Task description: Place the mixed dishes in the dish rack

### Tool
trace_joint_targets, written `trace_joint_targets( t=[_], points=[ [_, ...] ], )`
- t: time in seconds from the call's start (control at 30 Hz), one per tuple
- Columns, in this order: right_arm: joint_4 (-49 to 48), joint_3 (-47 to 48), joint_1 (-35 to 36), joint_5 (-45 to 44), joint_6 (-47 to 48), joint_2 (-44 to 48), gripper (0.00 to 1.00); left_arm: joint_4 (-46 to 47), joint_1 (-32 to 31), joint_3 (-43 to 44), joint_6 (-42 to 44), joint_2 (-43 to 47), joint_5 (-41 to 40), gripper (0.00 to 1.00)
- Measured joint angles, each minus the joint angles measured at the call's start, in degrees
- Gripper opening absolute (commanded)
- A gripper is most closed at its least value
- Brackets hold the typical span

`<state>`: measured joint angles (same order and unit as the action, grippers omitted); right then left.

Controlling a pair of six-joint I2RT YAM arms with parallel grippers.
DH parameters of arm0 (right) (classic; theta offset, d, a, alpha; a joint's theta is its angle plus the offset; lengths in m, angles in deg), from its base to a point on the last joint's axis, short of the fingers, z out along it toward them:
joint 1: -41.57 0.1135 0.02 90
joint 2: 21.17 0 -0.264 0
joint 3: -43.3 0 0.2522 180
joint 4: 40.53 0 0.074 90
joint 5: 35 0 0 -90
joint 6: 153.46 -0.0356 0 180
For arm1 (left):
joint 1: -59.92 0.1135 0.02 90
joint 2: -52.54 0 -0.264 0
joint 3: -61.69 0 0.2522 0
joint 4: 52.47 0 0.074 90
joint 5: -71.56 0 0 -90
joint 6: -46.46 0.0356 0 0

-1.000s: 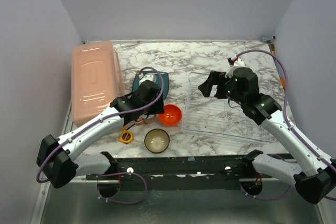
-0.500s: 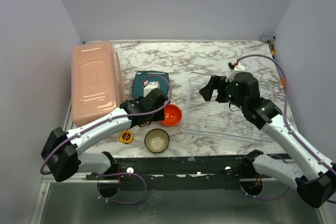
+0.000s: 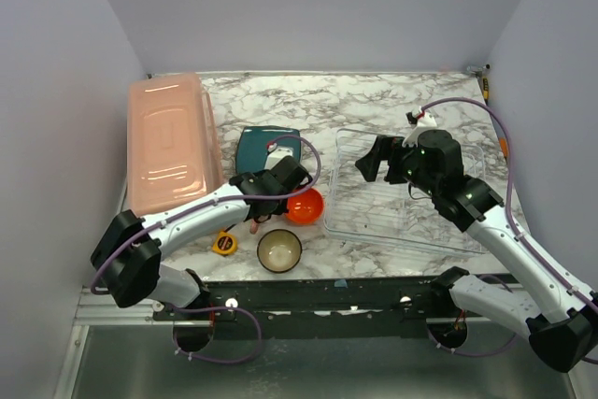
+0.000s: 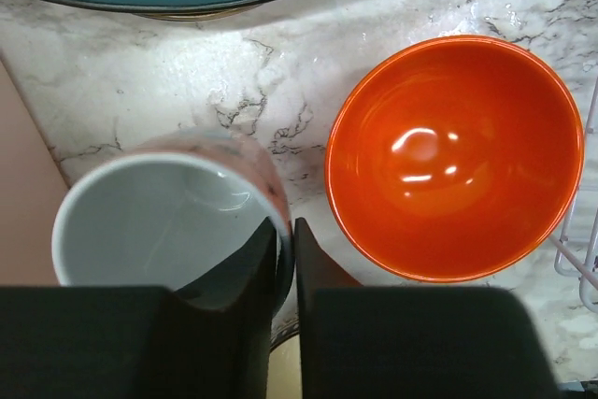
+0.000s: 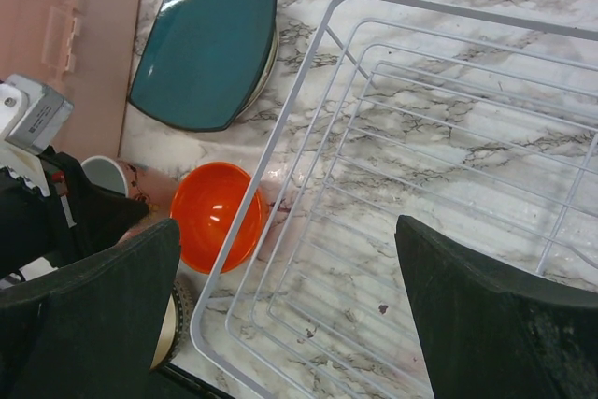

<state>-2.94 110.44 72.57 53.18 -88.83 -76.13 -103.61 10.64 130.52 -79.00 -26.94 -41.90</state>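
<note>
Ok so the left claw [image 4: 285,242] is clamping the pinkish-tan mug [image 4: 163,221] by its wall, with one finger down inside the pale grey interior and the other pressing on the outside. The mug is sitting upright-ish, mouth facing the wrist camera. I honestly can't tell if it's resting on the worktop [image 3: 374,100] or hanging just off it.

Right beside the mug, on its right in the wrist view, the glossy orange bowl [image 4: 455,156] is standing open side up on the marble, and it's just beside the near-left corner of the dish rack [image 5: 448,91]. The teal plate [image 3: 262,145] is lying flat just behind the mug and the bowl, between the pink tub [image 3: 168,142] and the rack. The dark brown bowl [image 3: 279,249] with the cream inside is sitting near the front edge, just in front of the left claw, and the little yellow tape measure [image 3: 224,244] is lying beside it on the left.

The right claw [image 5: 288,231] is hovering over the left part of the rack with its fingers spread wide apart, gripping nothing. The rack itself is lying flat on the right side of the worktop, and no dish is showing inside the wire grid.
</note>
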Motion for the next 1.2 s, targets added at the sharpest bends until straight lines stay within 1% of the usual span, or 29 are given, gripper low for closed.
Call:
trace_joint_targets(
  t=[0.03,0.23,0.37,0.43,0.53,0.63,0.67,0.73,0.77,0.8,0.83,0.87,0.9,1.0,1.07,1.2],
  points=[
    [0.0,-0.04,0.0,0.0,0.0,0.0,1.0,0.0,0.02,0.02,0.5,-0.15,0.0,0.0],
    [0.0,-0.11,0.0,0.0,0.0,0.0,1.0,-2.99,0.0,2.43,2.27,-1.29,-0.09,0.0],
    [0.02,-0.13,0.0,0.0,-0.02,0.0,1.0,-7.63,-0.07,6.64,4.46,-0.44,-0.9,0.0],
    [0.02,-0.26,0.0,0.0,-0.02,-0.07,1.0,-10.16,-0.07,10.38,6.34,1.62,-1.4,0.0],
    [0.04,-0.35,0.0,0.37,-0.11,-0.55,1.0,-11.58,0.24,16.52,9.07,5.95,-1.2,0.0],
    [-0.11,-0.55,0.0,3.17,-0.59,-1.03,1.0,-10.08,2.45,22.38,11.3,11.26,3.34,0.0],
    [-0.9,-1.11,-0.02,5.81,-0.98,-1.01,1.0,-9.2,3.63,23.08,11.5,12.72,4.98,0.0],
    [-4.42,-3.32,0.0,11.91,-2.49,-0.68,1.0,-5.38,8.0,23.65,11.08,17.25,11.76,0.0],
    [-6.67,-4.94,0.0,15.23,-3.78,-0.48,1.0,-2.05,10.95,22.67,9.35,19.91,16.26,0.0],
    [-9.84,-6.95,0.0,18.73,-5.57,-0.17,1.0,0.66,13.14,21.24,8.33,21.94,19.21,0.0],
    [-13.84,-9.35,0.02,22.25,-7.85,0.2,1.0,5.25,15.37,18.51,5.84,24.3,23.61,0.0],
    [-17.64,-11.58,0.15,24.81,-10.12,0.5,1.0,8.17,16.61,16.59,4.13,25.75,25.88,0.0],
    [-22.73,-14.34,0.59,27.71,-12.76,0.81,0.99,11.17,17.38,14.34,1.44,26.93,28.55,0.0],
    [-35.06,-19.8,3.26,32.72,-20.2,0.66,0.94,25.14,18.88,4.44,-7.82,30.34,37.07,0.0],
    [-41.2,-20.41,5.66,34.03,-23.74,-0.35,0.89,34.14,19.28,-1.33,-14.38,30.71,41.57,0.0],
    [-54.14,-20.39,9.31,34.58,-29.9,-3.21,0.81,48.52,19.32,-10.29,-24.57,28.81,47.17,0.0]
  ],
)
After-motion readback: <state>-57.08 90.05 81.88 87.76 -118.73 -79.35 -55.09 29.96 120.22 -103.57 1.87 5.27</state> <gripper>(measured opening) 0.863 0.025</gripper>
